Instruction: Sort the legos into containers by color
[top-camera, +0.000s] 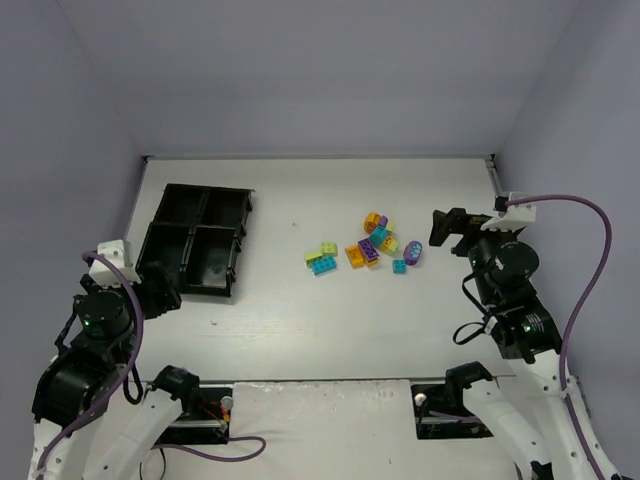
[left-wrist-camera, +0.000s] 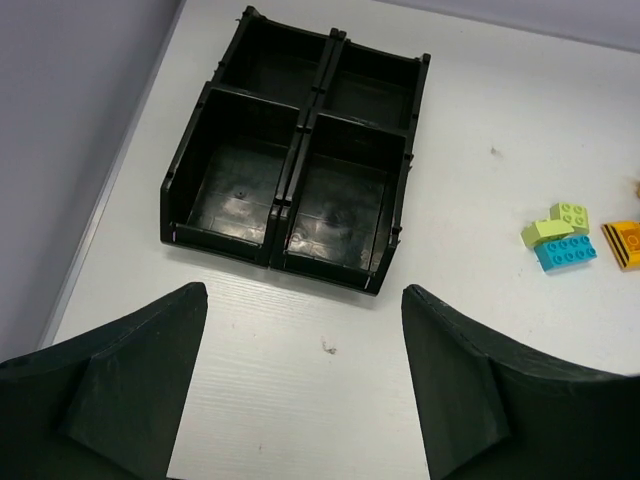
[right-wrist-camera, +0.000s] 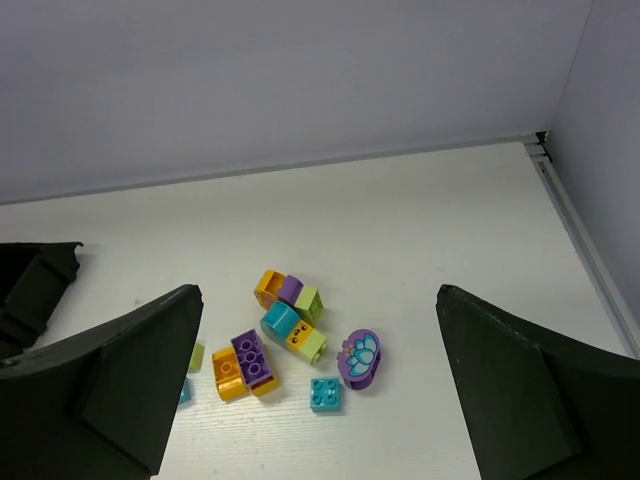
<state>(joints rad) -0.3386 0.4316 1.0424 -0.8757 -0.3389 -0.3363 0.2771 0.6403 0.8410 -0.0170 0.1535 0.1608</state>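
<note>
You are holding both grippers empty, jaws wide apart: the right gripper (top-camera: 441, 230) near the legos (top-camera: 375, 245) bunched right of the table's centre, the left gripper (left-wrist-camera: 305, 291) facing the tray (top-camera: 243, 225) by the left edge. With the bricks touching, closing on one is likely dragging its neighbours. The oval purple piece (top-camera: 412, 253) is sitting nearest, crowding your approach.

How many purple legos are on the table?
3. The oval purple piece is rightmost of the legos, a purple brick touches an orange brick, and a small purple piece lies at their far side. More could hide underneath.
</note>
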